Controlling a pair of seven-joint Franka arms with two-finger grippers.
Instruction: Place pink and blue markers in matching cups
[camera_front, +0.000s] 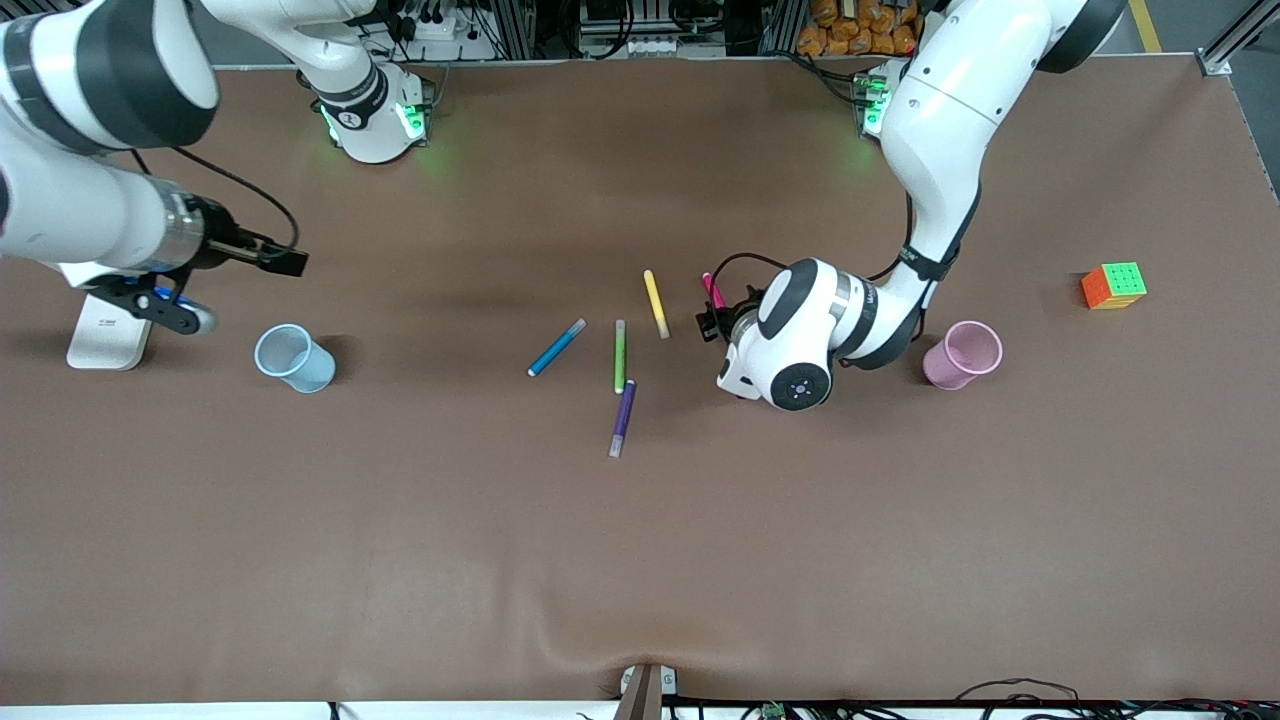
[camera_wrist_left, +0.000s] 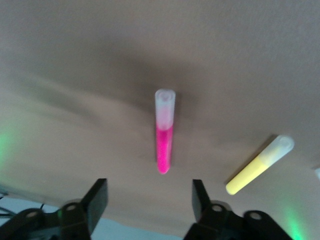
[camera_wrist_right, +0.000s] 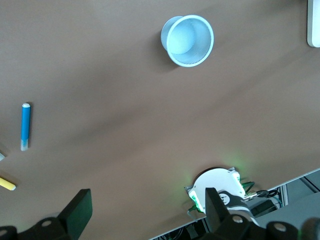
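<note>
Two markers matter here. The pink marker (camera_front: 713, 290) lies flat just above mid-frame in the front view, long axis running roughly up-down. In the left wrist view its pale cap points away from the fingers. The left gripper (camera_wrist_left: 150, 192) is hovering above it, fingers spread either side and not touching.

The blue marker (camera_front: 557, 347) lies diagonally at mid-frame, greyish cap at the higher end. The blue cup (camera_front: 295, 358) and pink cup (camera_front: 963, 355) stand upright toward opposite ends of the table. The right gripper (camera_wrist_right: 145, 205) is moving, wide open, high above the table. Lettering on the left arm is too small to read.
</note>
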